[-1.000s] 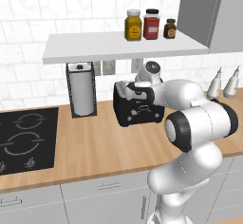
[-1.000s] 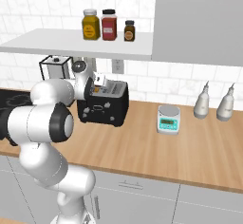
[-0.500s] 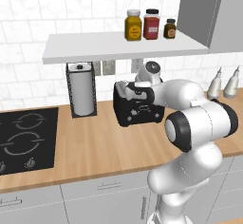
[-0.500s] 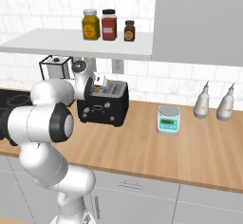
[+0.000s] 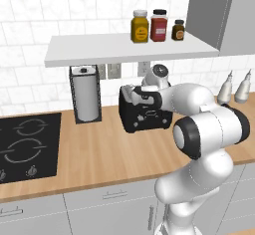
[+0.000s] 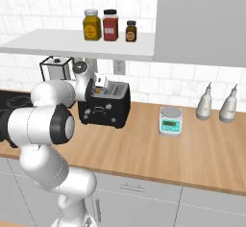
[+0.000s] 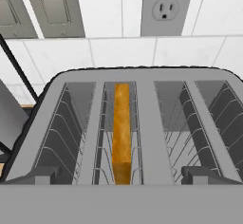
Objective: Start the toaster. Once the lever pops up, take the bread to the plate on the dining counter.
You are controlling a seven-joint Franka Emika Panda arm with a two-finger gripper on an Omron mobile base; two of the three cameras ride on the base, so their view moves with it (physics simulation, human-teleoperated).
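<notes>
Wood counter (image 5: 99, 154) under shelf | toaster (image 5: 143, 114) at 12 o'clock from arm, bread (image 7: 121, 128) standing in its second slot from the left | gripper (image 5: 141, 97) spread wide, empty, above slots | nothing moved over last second; bread not yet grasped.

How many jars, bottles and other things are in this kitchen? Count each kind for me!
Jars on the shelf: 3
Pale bottles: 2
Toaster: 1
Bread slice: 1
Paper-towel holder: 1
Kitchen scale: 1
Cooktop: 1
Total: 10
</notes>
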